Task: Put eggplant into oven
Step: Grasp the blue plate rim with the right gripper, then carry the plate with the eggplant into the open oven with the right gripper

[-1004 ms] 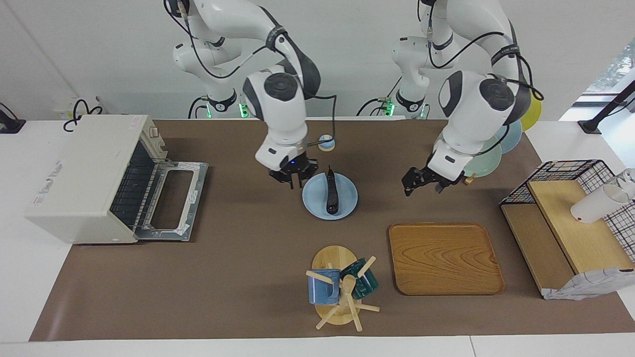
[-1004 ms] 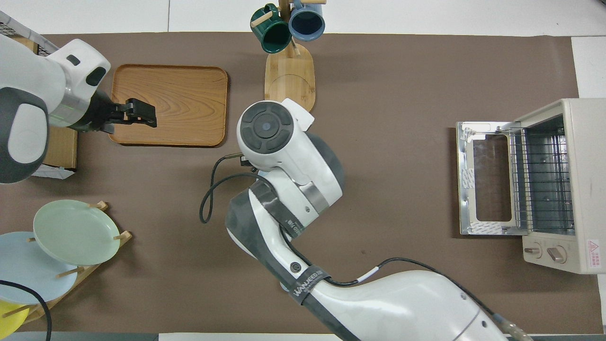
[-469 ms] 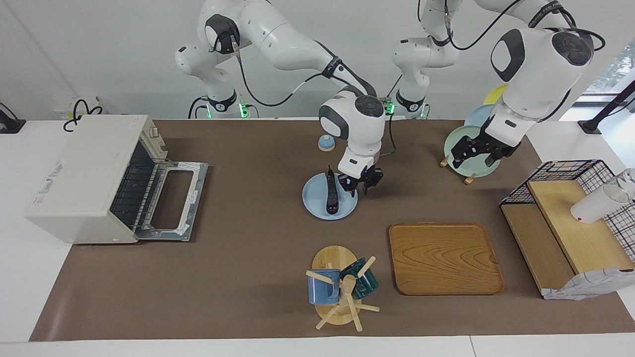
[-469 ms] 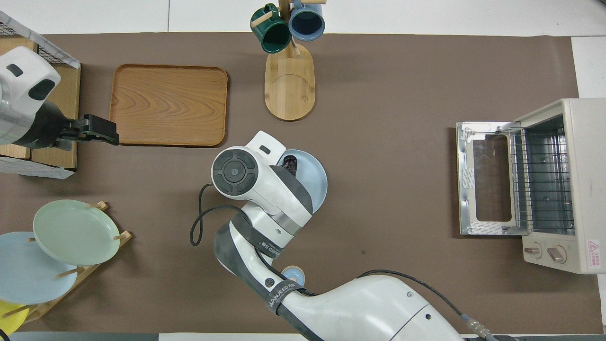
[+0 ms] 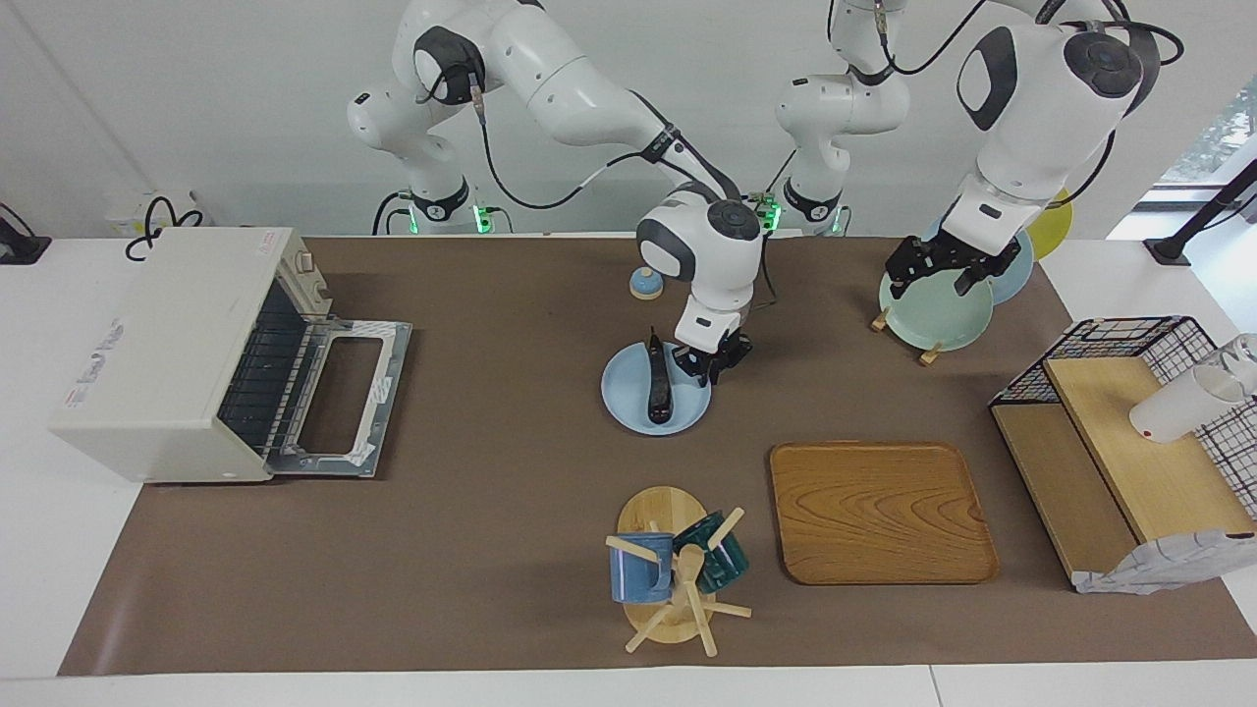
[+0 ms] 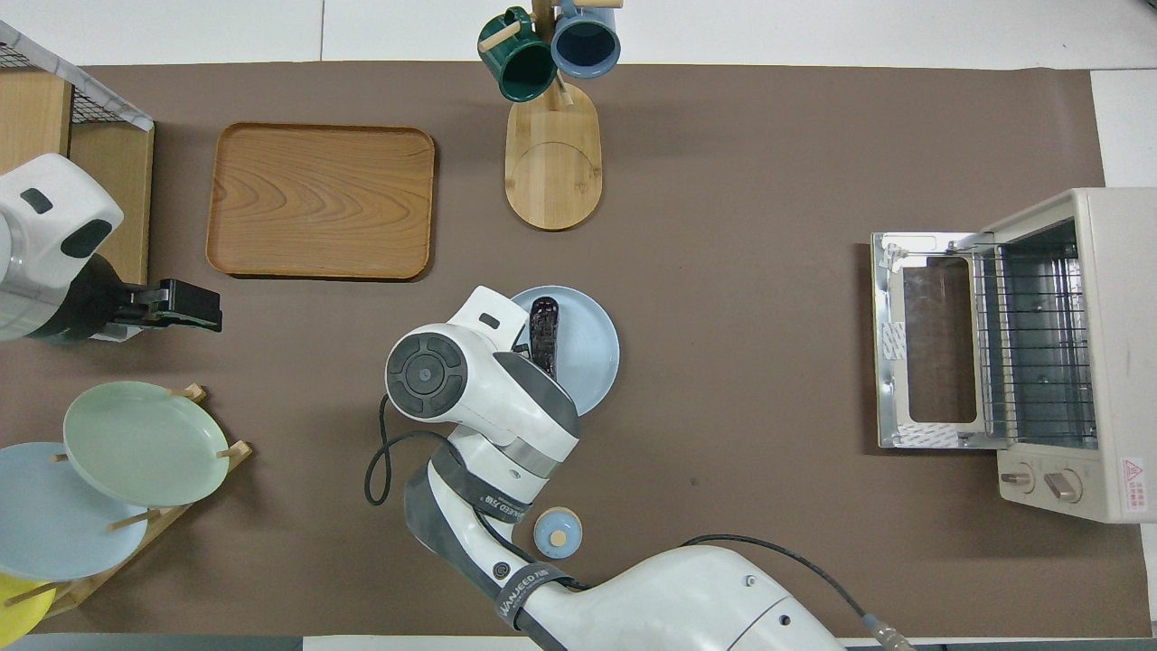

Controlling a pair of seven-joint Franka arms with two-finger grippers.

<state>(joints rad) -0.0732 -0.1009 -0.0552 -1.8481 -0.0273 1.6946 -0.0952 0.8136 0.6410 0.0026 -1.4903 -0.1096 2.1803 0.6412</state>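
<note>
Right gripper (image 5: pixel 714 362) is hanging low over the round pale blue plate (image 5: pixel 687 410), at its edge toward the left arm's end, just beside the slim dark purple-black eggplant (image 5: pixel 657 385); cannot tell whether its fingers are spread or closed, and from overhead the wrist is hiding it. Eggplant is lying lengthwise on the plate. Boxy off-white toaster oven (image 5: pixel 162 351) is sitting at the right arm's end, door folded down. Left gripper (image 5: pixel 940 265) is waiting high over the table between the plate (image 5: pixel 936 312) rack and the wooden shelf, fingers spread apart.
</note>
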